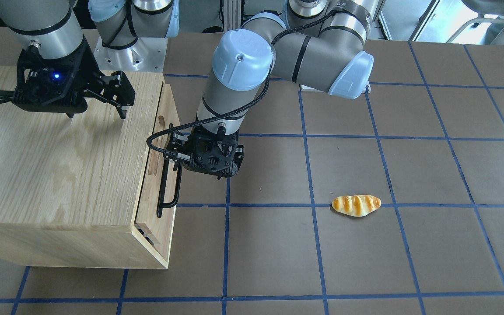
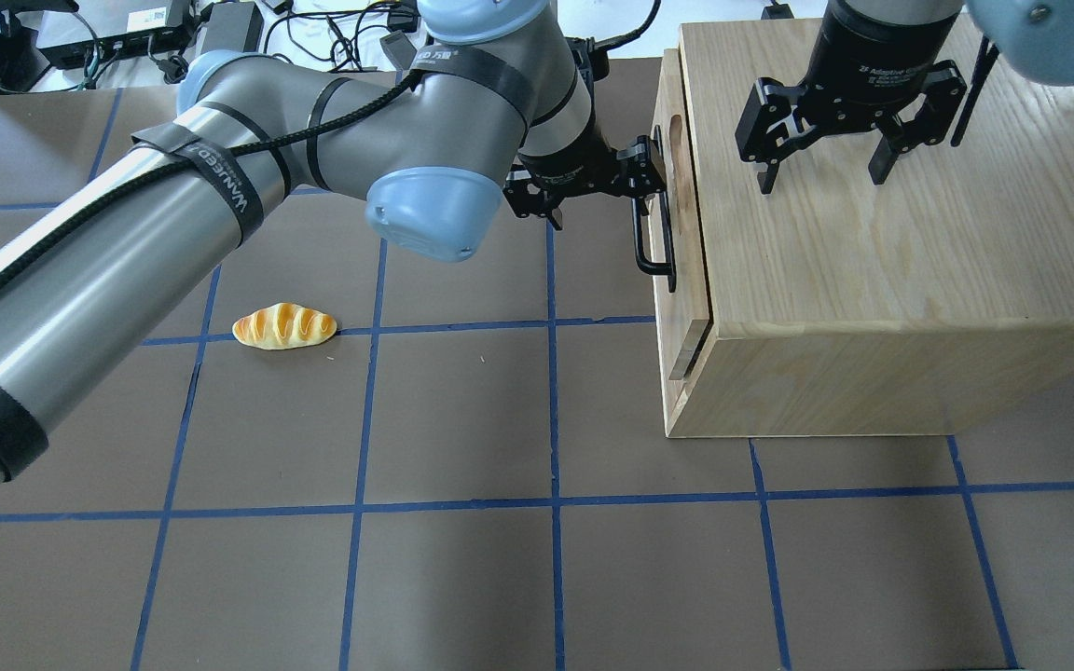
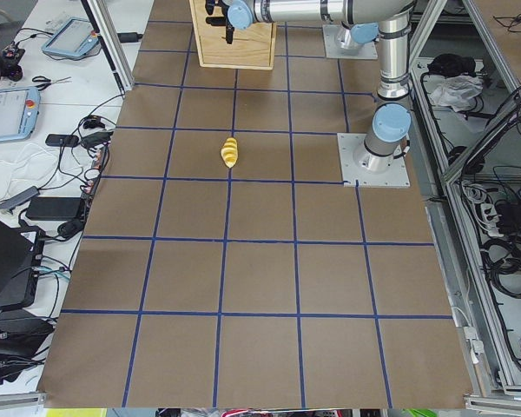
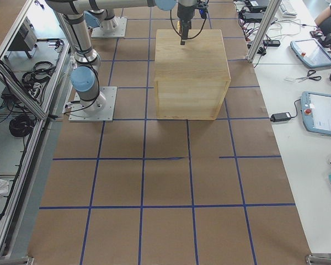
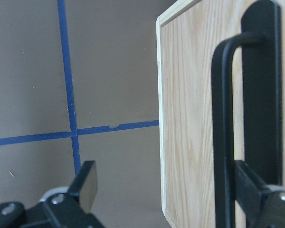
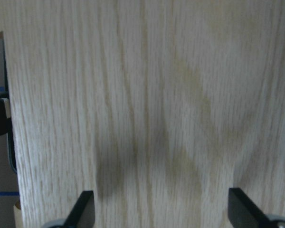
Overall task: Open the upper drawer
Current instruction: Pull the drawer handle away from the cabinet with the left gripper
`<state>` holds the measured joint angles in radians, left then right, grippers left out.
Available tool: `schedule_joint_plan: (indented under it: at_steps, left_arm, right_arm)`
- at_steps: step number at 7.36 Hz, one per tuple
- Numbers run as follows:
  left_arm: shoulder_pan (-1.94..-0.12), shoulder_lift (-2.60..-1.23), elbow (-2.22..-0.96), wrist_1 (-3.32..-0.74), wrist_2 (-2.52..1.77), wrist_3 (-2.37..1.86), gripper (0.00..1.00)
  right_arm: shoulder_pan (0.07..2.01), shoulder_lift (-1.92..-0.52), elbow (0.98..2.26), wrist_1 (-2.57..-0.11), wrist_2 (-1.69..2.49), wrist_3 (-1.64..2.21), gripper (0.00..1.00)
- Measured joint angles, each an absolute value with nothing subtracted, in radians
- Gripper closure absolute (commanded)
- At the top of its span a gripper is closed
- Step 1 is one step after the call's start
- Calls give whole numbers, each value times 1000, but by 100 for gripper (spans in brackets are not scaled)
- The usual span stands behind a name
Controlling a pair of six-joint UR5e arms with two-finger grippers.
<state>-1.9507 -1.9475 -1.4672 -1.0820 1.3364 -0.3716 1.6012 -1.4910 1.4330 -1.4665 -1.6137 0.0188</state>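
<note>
On table (image 2: 462,578), bread roll (image 2: 284,326) well apart from cabinet (image 2: 873,280), right hand (image 2: 822,181) overhead

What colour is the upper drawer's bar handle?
Black. The bar handle shows best in the left wrist view, against the upper drawer's oak front.

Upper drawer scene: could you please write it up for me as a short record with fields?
upper drawer: barely out, if at all; thin dark gap against the cabinet
handle: long black bar on the front panel
left gripper: open, straddling the handle, not clamped
right gripper: open, empty, over the cabinet top
bread roll: on the table, apart from the cabinet
</note>
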Motion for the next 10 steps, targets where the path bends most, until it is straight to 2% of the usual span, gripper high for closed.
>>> schedule_joint_plan:
  at_steps: [10]
  left_arm:
    - [-1909, -1946, -1462, -1095, 1388, -309, 0]
  right_arm:
    - [1601, -1491, 1433, -1467, -1614, 19, 0]
